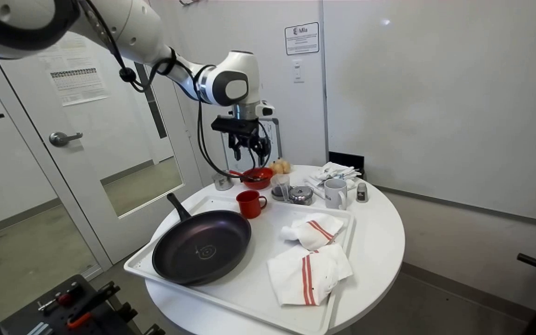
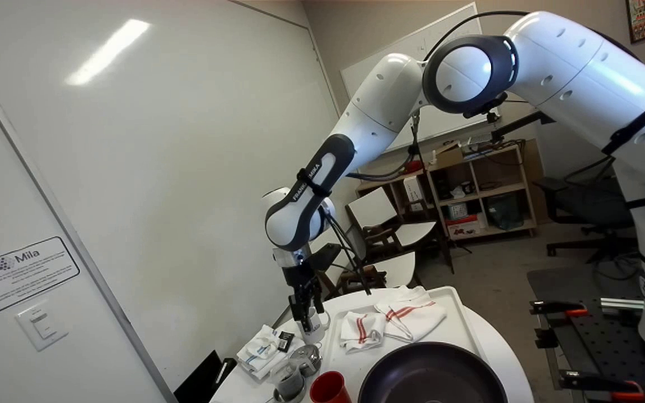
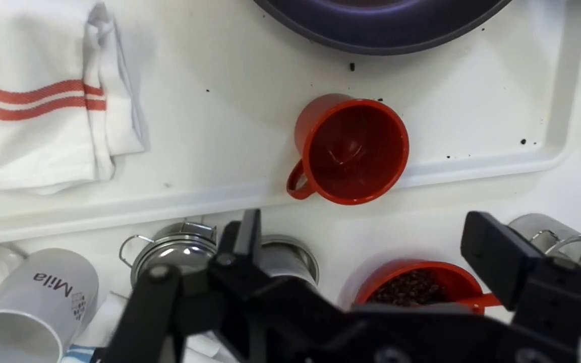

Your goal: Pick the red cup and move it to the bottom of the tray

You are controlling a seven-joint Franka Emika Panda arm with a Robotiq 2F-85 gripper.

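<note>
The red cup (image 1: pixel 249 205) stands upright on the white tray (image 1: pixel 261 265), at the edge near the small dishes and beside the black frying pan (image 1: pixel 203 251). Its handle points toward the towel side. In the wrist view the cup (image 3: pixel 356 151) is above centre, near the tray rim (image 3: pixel 497 164). An exterior view cuts off the cup (image 2: pixel 329 387) at the bottom edge. My gripper (image 3: pixel 363 232) is open and empty. It hangs above the table items beyond the tray, raised over the cup's level, also visible in both exterior views (image 1: pixel 249 157) (image 2: pixel 311 316).
Two striped towels (image 1: pixel 312 274) lie on the tray. Beyond its edge on the round table (image 1: pixel 379 251) stand a red bowl (image 3: pixel 396 272) of dark beans with a red utensil, metal containers (image 1: pixel 301 195), a clear cup (image 1: pixel 280 186), a white mug (image 1: pixel 335 193) and a shaker (image 1: pixel 362 192).
</note>
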